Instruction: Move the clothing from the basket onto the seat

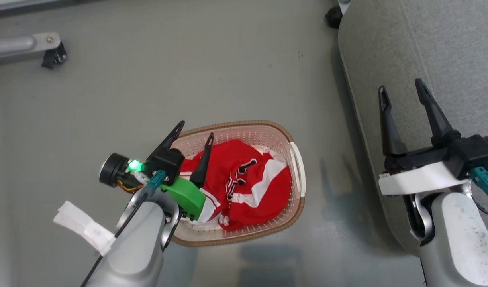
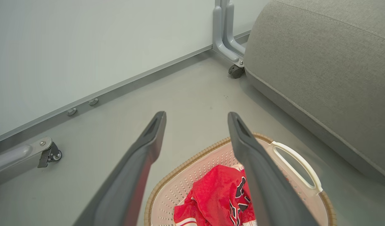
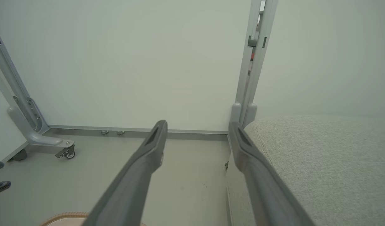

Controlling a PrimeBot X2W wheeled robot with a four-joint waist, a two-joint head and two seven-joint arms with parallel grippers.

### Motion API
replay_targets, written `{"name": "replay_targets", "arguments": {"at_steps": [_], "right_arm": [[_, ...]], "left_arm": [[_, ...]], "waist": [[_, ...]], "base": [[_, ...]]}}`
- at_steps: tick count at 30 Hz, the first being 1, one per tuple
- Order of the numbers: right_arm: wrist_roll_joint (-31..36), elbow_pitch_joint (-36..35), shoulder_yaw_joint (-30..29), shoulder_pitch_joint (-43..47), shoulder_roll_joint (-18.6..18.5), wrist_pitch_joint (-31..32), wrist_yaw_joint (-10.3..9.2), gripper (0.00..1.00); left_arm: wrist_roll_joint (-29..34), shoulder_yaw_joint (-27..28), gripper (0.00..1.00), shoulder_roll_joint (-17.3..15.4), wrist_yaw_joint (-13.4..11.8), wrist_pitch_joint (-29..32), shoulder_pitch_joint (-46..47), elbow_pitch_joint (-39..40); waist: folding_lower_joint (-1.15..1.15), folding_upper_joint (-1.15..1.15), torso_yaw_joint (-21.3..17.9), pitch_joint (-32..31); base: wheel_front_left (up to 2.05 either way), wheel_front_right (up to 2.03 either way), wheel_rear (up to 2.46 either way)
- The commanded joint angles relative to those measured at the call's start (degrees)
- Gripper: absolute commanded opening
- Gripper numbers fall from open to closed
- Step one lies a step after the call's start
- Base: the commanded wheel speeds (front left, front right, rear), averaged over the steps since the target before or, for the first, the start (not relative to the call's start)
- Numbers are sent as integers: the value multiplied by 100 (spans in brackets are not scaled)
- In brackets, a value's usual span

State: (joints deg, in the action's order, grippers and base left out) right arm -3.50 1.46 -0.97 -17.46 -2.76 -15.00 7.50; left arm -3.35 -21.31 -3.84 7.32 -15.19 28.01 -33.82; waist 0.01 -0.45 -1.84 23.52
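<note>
The red clothing (image 1: 247, 185) with white panels and a black-and-white emblem lies crumpled in the oval cream basket (image 1: 295, 159) on the floor. My left gripper (image 1: 196, 133) hangs open above the basket's left end, nothing between its fingers; the left wrist view shows the clothing (image 2: 217, 197) low between the fingers, inside the basket (image 2: 293, 160). My right gripper (image 1: 401, 91) stands open over the left edge of the big grey seat (image 1: 447, 48), to the right of the basket. From the right wrist, the seat (image 3: 321, 163) lies beneath the right finger.
A metal frame leg on a caster (image 1: 52, 54) sits at the far left, another caster (image 1: 333, 16) by the seat's far corner. A white wall panel with a floor rail (image 2: 95, 94) runs behind. White tape (image 1: 84, 227) wraps my left forearm.
</note>
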Motion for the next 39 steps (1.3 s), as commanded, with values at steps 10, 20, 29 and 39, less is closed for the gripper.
{"name": "replay_targets", "arguments": {"at_steps": [10,20,29,39], "right_arm": [[-134,-163,-103,-762,-20,-28,-2,100],[-437,-144,-68,-970,-17,-28,-3,100],[-661,-169,66,-1045,-17,-28,-3,100],[-837,-218,66,-1107,-24,-16,-3,100]], "left_arm": [[-541,-1531,100,-374,18,5,1680,-1939],[-340,-2655,100,-423,20,183,2869,-3290],[-513,-2895,100,-419,13,583,3305,-3807],[-716,-2944,13,-546,13,847,3485,-3941]], "waist": [[-1,45,-578,2260],[-1,45,-980,2916],[-1,45,-1225,3232],[-1,45,-1329,3470]], "base": [[0,0,0],[0,0,0],[0,0,0],[0,0,0]]}}
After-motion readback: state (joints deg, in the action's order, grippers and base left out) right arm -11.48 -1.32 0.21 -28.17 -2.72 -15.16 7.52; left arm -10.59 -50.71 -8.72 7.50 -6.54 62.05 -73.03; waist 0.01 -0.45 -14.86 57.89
